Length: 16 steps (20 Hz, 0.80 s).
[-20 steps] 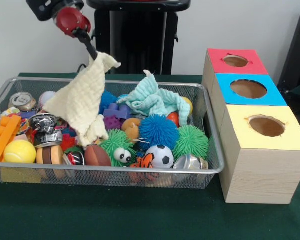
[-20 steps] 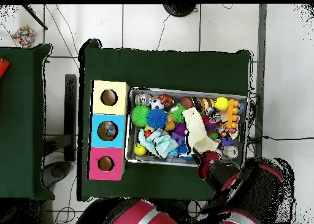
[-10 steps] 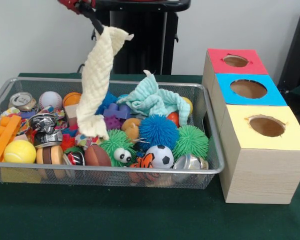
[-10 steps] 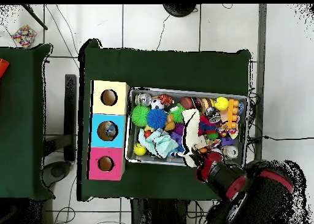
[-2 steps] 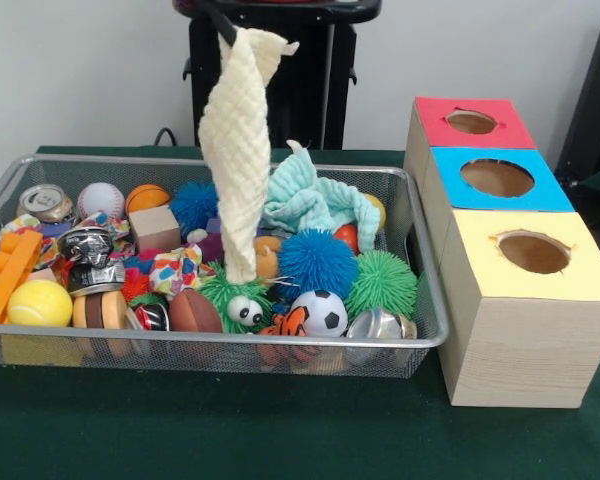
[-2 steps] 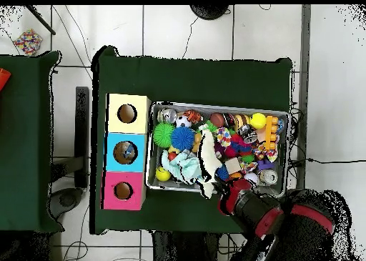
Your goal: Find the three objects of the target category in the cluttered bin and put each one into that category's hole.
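You saw the fingers (image 5: pixel 220 20) pinched shut on the top corner of the cream cloth (image 5: pixel 238 150), right at the upper edge of the front view, so only their dark tips showed there. The cloth hung straight down in a narrow twist, and its lower end reached just above the green googly-eyed ball (image 5: pixel 235 298) in the bin (image 5: pixel 210 345); whether it touched that ball you could not tell. From overhead the cloth (image 6: pixel 208 158) lay as a pale strip across the bin's middle, with the red arm (image 6: pixel 264 219) coming in over the bin's near wall.

Most of the gripper was cut off above the front view, and from overhead the arm's bulk hid it. The teal cloth (image 5: pixel 310 200) was draped over toys behind the blue spiky ball (image 5: pixel 315 262), covering what sat beneath. The lower layers of the pile were hard to make out.

The three-hole box (image 5: pixel 500 230) stood just beside the bin's end on the desk (image 5: pixel 280 430), with red (image 5: pixel 471 122), blue (image 5: pixel 497 178) and yellow (image 5: pixel 533 252) holes uncovered. The bin was packed nearly wall to wall, with the soccer ball (image 5: pixel 320 312) and orange bricks (image 5: pixel 5 275) close to the mesh sides. Bare green desk ran along the front of the bin and box.
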{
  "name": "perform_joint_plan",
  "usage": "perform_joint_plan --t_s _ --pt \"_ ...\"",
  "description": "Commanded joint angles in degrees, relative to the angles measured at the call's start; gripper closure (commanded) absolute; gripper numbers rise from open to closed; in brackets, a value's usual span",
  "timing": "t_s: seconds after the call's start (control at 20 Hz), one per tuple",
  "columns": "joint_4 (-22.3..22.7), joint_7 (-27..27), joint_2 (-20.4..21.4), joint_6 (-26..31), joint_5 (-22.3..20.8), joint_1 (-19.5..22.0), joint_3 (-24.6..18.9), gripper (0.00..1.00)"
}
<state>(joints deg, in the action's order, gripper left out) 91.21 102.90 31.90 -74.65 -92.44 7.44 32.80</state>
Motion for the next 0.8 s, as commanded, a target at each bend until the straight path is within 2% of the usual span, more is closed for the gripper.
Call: perform_joint_plan --t_s 0.05,0.3,0.8 --pt "5.05 9.63 -5.01 5.93 0.35 -1.88 -7.07 1.0" --pt "4.48 8.97 -7.88 8.07 -0.46 -2.91 -7.03 1.0" --pt "3.41 13.17 -9.41 10.6 -1.63 -5.16 -5.21 1.0"
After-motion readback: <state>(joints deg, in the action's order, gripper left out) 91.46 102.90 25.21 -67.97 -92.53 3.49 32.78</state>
